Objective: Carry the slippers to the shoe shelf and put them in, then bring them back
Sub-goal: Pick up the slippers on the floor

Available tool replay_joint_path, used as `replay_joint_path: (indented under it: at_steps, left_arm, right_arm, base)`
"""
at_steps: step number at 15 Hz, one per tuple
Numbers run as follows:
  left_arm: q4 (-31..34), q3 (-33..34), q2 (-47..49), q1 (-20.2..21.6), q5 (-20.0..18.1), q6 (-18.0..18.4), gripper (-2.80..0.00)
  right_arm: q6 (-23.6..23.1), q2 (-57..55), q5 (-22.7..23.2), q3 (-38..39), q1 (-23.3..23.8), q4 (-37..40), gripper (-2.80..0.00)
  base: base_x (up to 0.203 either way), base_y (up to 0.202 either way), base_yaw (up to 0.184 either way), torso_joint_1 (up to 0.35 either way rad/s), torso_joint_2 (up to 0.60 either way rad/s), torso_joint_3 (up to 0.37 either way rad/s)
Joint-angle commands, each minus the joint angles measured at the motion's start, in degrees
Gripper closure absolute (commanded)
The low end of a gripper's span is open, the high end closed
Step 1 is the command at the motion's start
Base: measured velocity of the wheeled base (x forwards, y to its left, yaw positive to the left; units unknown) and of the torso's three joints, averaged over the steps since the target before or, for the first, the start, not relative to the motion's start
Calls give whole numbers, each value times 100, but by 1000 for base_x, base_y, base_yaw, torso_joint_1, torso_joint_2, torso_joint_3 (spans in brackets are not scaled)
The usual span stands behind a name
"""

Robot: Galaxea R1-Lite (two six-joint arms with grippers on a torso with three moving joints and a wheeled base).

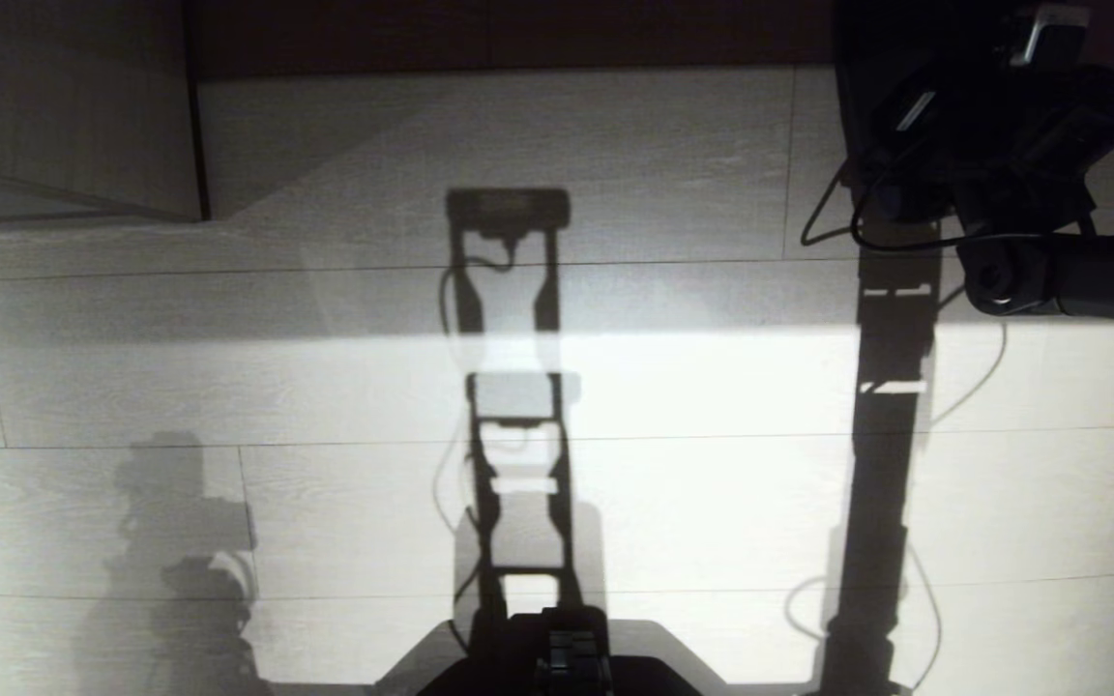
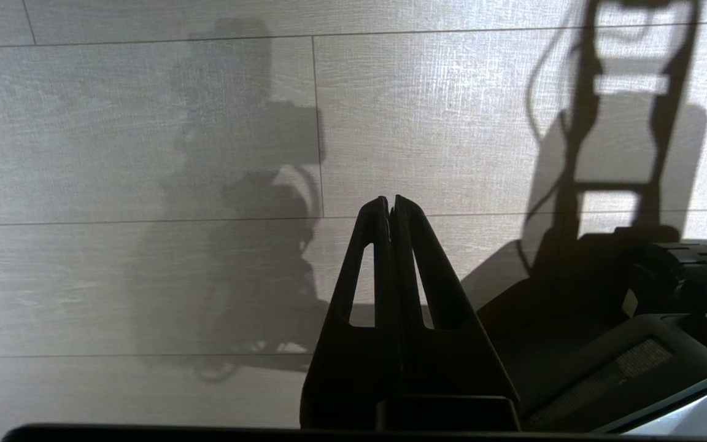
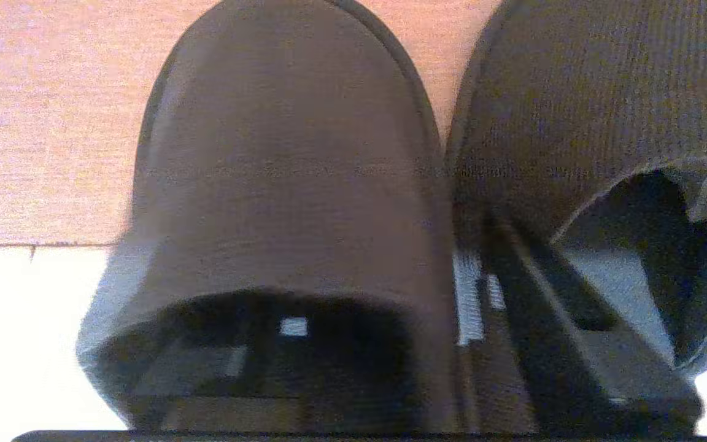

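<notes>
The two dark slippers lie side by side right in front of my right gripper, toes pointing away. It stands open, one finger inside the open back of one slipper, the other dim inside the second slipper. Their adjoining side walls are between the fingers. Toes rest on a brownish wood-grain surface, heels over a bright white one. In the head view my right arm reaches into the dark far right corner, hiding gripper and slippers. A pale board with a dark edge, the shoe shelf's side, shows far left.
Pale plank floor fills the head view, crossed by shadows of my torso and arms. A dark strip runs along the far edge. My left gripper hangs shut and empty over the floor beside my base.
</notes>
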State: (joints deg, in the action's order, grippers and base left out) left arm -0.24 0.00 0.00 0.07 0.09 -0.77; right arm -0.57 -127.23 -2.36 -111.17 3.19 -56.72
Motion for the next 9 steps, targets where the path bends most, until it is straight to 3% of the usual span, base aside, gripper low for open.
replay_joint_path:
  at_steps: [1,9]
  left_arm:
    - [-2,0,0,1,0,-2,0]
    - [-7,0,0,1,0,-2,0]
  right_arm:
    - [-4,23,-1,-2,6,-41,-280]
    - [13,146,-207,80,-3,5,-280]
  base:
    - [0,0,0,0,0,0]
    - [0,0,0,0,0,0]
